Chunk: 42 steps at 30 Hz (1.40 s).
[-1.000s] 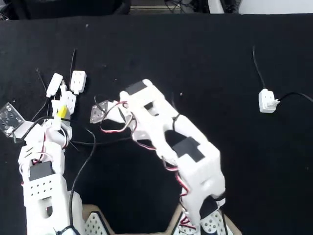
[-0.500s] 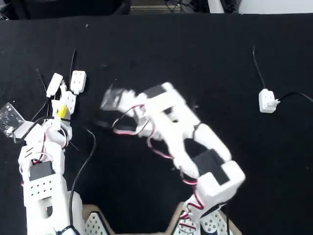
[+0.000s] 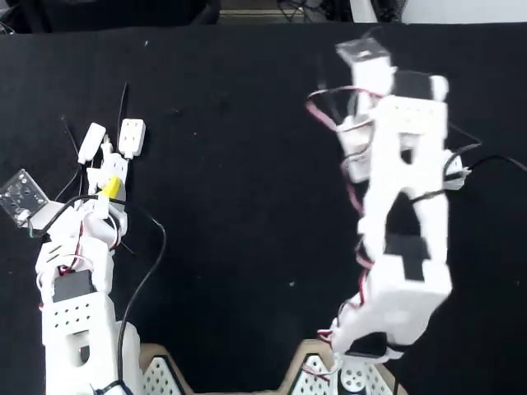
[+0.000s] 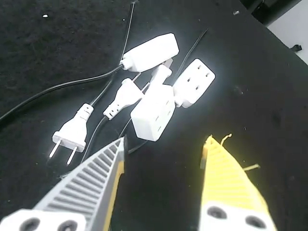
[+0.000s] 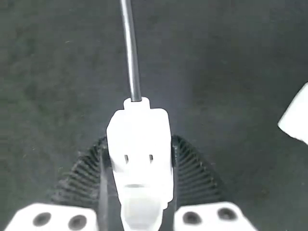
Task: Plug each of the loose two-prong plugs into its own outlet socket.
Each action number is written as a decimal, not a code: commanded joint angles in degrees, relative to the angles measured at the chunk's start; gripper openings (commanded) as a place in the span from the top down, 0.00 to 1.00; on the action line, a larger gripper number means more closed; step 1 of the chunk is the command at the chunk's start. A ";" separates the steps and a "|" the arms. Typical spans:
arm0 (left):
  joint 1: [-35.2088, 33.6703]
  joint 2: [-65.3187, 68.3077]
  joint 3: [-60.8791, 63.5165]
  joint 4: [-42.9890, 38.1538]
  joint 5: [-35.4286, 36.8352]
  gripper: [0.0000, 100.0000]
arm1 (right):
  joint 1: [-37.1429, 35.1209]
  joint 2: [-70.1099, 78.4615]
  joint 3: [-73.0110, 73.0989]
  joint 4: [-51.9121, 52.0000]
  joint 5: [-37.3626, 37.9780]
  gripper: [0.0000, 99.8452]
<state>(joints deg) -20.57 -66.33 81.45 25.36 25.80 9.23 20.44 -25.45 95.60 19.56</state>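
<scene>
Right gripper point(image 5: 138, 150) pinches a corded socket point(image 5: 138, 137) at the table's 1 o'clock. Left gripper point(image 4: 163, 142), fingers spread, hangs over the socket cluster point(image 4: 153, 114) and loose plugs point(image 4: 72, 137) at 10 o'clock. Looks like the setting-aside step; next, put the plugged pair down on the right.

On the left side of the table point(image 3: 247, 90), three outlet sockets point(image 4: 153, 113) bunched, touching. Three loose plugs point(image 4: 72, 137) just beside them. On the bunch's near side, apart from it, the left gripper point(image 4: 163, 144). On the right half, the right arm point(image 3: 403, 164) lies toward the far edge. A corded socket point(image 5: 139, 137) sits between the fingers of the right gripper point(image 5: 139, 144).
</scene>
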 commanded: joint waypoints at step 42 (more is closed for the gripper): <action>1.01 -0.79 -2.33 -1.05 0.18 0.74 | 14.51 47.52 -53.58 1.14 -2.37 0.98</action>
<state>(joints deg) -20.57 -66.33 81.45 25.36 25.80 23.65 69.05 -75.82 98.24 16.84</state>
